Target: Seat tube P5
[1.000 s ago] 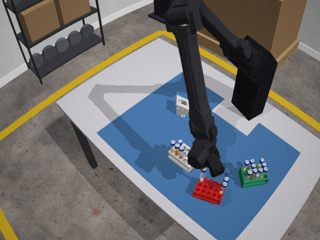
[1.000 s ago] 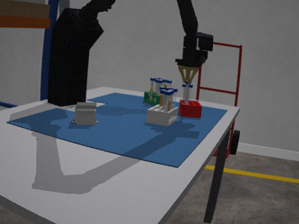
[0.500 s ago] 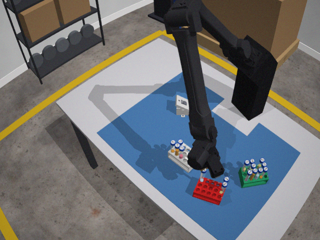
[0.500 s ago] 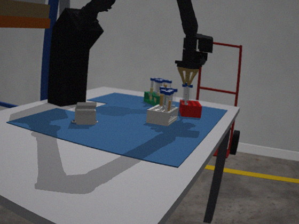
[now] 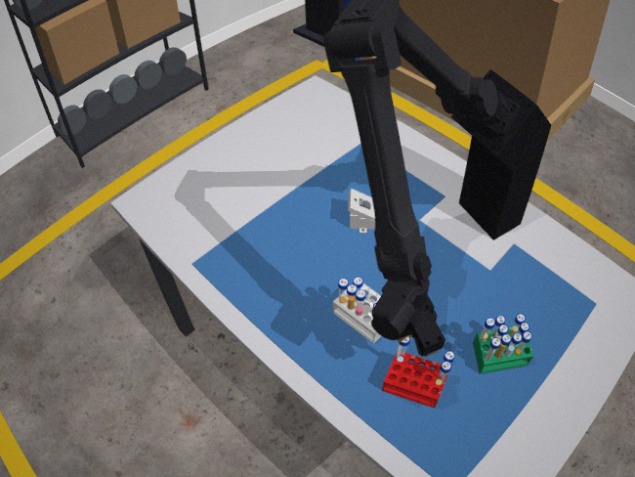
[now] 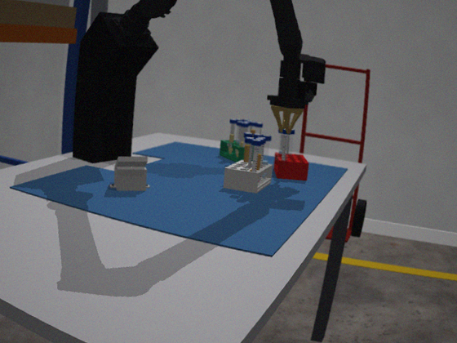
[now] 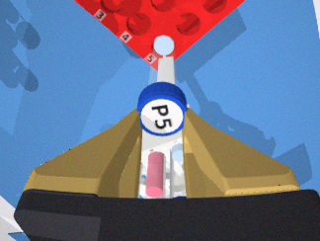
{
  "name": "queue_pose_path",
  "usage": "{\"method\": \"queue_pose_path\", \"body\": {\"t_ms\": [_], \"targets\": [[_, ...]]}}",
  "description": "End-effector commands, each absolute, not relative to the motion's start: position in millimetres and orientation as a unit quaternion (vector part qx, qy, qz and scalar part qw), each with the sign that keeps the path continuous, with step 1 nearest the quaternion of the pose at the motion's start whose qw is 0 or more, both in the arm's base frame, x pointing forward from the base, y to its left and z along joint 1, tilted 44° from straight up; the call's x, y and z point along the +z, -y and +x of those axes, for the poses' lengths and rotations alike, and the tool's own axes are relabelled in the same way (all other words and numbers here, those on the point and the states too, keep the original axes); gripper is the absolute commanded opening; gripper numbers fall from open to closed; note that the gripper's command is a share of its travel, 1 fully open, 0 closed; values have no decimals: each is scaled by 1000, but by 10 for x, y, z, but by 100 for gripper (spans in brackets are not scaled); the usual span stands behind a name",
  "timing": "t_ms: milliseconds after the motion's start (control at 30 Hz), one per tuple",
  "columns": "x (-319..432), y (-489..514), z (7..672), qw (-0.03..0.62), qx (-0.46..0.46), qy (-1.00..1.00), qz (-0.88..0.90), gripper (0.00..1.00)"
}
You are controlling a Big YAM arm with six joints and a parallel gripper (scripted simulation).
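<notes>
My gripper [image 7: 162, 119] is shut on tube P5 [image 7: 161, 109], a clear tube with a blue-rimmed white cap marked P5, held upright by its cap end. In the top view the gripper [image 5: 404, 341] stands over QR's left corner [image 5: 415, 378]. The white rack RB [image 5: 354, 313] with several tubes is just left of it. The green rack RA [image 5: 503, 355] with several tubes is to the right. In the exterior view the tube [image 6: 284, 144] stands over QR [image 6: 291, 166].
Two other capped tubes [image 5: 446, 362] stand at QR's right corner. The grey DONE box [image 5: 360, 207] sits farther back on the blue mat, partly behind the arm. The arm's black base block [image 5: 499, 158] stands at the mat's back right.
</notes>
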State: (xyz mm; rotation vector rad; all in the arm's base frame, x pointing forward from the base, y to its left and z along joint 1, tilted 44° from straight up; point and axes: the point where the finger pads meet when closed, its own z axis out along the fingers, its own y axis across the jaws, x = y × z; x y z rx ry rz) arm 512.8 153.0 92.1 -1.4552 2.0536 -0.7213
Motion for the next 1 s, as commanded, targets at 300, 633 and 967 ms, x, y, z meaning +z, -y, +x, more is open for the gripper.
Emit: {"method": "queue_pose_path", "body": {"t_ms": [300,633,967], "targets": [[1017,-1568,5276,275,-269,-752,-534,0],[1001,-1543,5313,276,-271,-753,-533,0],[978,-1568,5316,275,-270,-752,-535,0]]}}
